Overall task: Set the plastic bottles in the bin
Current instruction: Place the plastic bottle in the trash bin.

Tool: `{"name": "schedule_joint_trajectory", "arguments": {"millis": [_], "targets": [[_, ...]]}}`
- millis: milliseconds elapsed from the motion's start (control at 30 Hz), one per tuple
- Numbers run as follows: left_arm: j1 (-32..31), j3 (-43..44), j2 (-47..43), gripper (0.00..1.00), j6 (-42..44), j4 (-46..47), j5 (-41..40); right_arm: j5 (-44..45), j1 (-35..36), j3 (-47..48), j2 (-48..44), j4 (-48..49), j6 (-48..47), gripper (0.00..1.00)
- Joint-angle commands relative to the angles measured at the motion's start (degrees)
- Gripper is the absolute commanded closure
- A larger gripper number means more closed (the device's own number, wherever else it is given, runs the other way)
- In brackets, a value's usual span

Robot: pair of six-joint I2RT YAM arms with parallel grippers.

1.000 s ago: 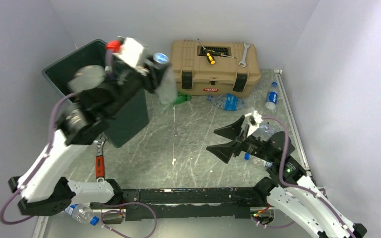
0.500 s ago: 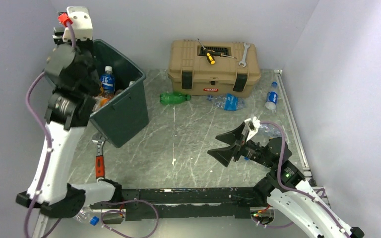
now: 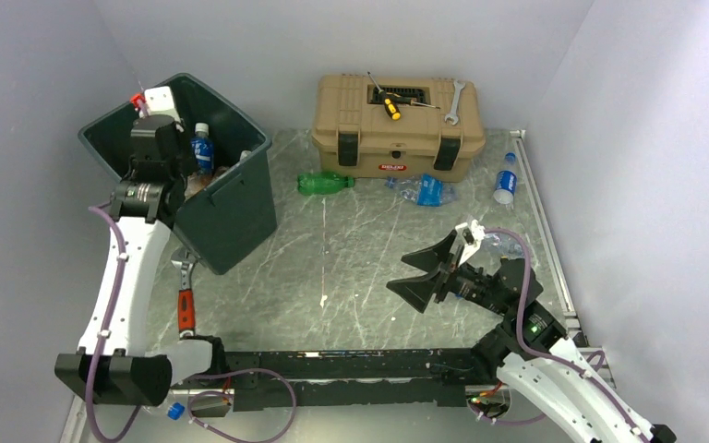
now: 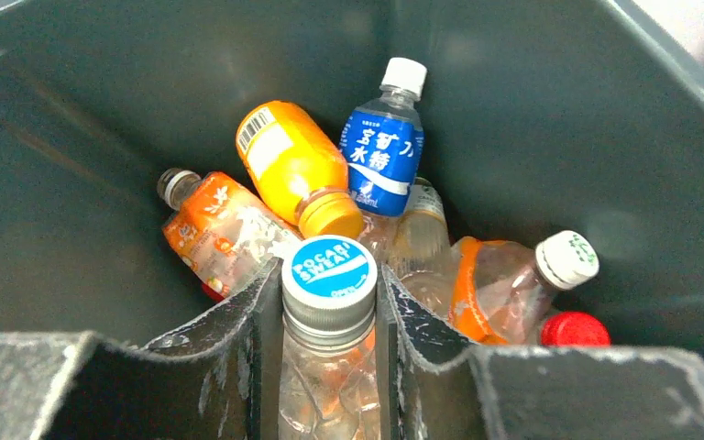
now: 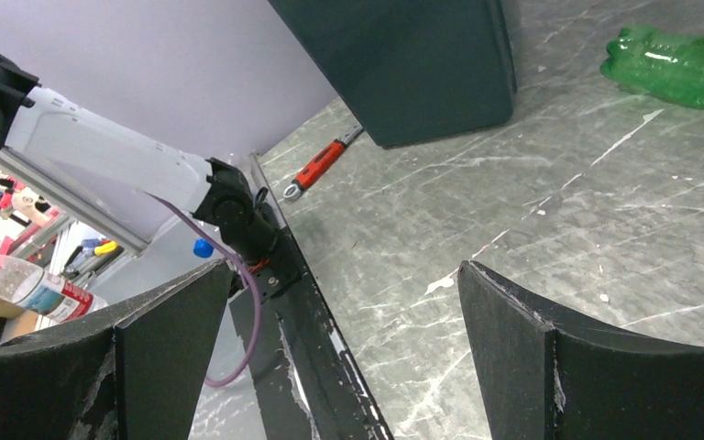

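My left gripper (image 4: 328,275) hangs inside the mouth of the dark green bin (image 3: 231,212), shut on a crushed clear bottle (image 4: 325,376) with a blue and white cap. Below it in the bin (image 4: 532,119) lie several bottles, among them an orange one (image 4: 289,165) and a blue-labelled one (image 4: 383,151). A green bottle (image 3: 325,183), a crushed blue-labelled bottle (image 3: 425,190) and a blue-capped bottle (image 3: 505,185) lie on the table by the toolbox. My right gripper (image 3: 429,272) hovers open over the table's right half, with nothing between its fingers.
A tan toolbox (image 3: 397,125) stands at the back with a screwdriver and a wrench on its lid. An orange-handled wrench (image 3: 185,300) lies in front of the bin. The right wrist view shows the green bottle (image 5: 678,64) far ahead.
My left arm has swung the held bottle from the bin's right side over the bin and lowered it into the opening. The right gripper has hardly moved.
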Motion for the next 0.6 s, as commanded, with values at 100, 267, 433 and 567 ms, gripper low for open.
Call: {"name": "schedule_joint_trajectory", "arguments": {"millis": [100, 267, 433, 567], "targets": [[0.1, -4.2, -7.0, 0.91, -7.4, 2.5, 6.6, 1.3, 0.1, -0.2, 2.5, 2.7, -0.3, 0.0], [0.1, -3.6, -9.2, 0.36, -6.8, 1.1, 7.4, 1.3, 0.1, 0.5, 6.1, 4.6, 0.6, 0.0], [0.1, -2.3, -12.3, 0.28, -5.2, 0.7, 8.9, 1.5, 0.1, 2.2, 9.3, 5.7, 0.7, 0.0], [0.1, -2.4, -13.4, 0.2, -4.7, -0.8, 12.3, 2.1, 0.1, 3.7, 11.3, 6.4, 0.9, 0.0]]}}
